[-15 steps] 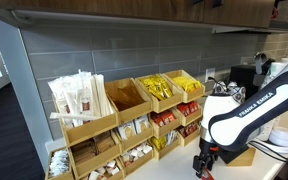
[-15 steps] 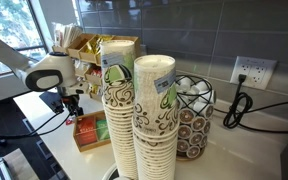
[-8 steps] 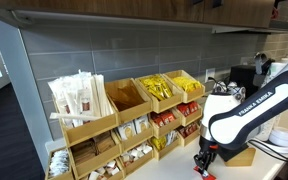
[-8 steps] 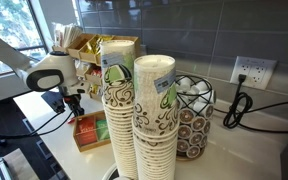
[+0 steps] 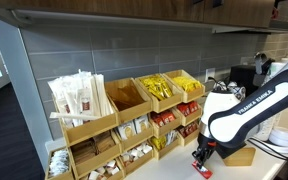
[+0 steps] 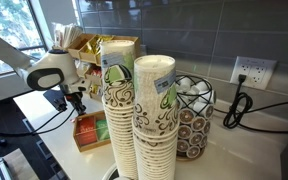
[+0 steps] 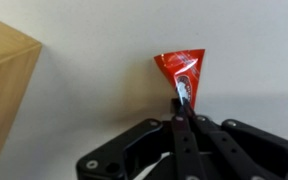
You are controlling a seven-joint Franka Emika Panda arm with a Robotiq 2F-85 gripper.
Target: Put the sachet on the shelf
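In the wrist view the sachet, red with a white printed patch, lies on the white counter. My gripper is shut on its near end, the two black fingers pressed together around it. In an exterior view the gripper hangs low over the counter in front of the shelf, with a bit of red, the sachet, at its tips. The shelf is a light-wood stepped organizer with angled bins of yellow packets, red packets and paper-wrapped sticks. In an exterior view the gripper sits beside the shelf; the sachet is hidden there.
A small low wooden tray with red packets stands close to the gripper, also seen as the tray. Tall stacks of paper cups and a wire pod holder fill the foreground. A light-wood corner sits left of the sachet.
The jaws have closed from open onto the sachet. The gripper has moved slightly across the counter.
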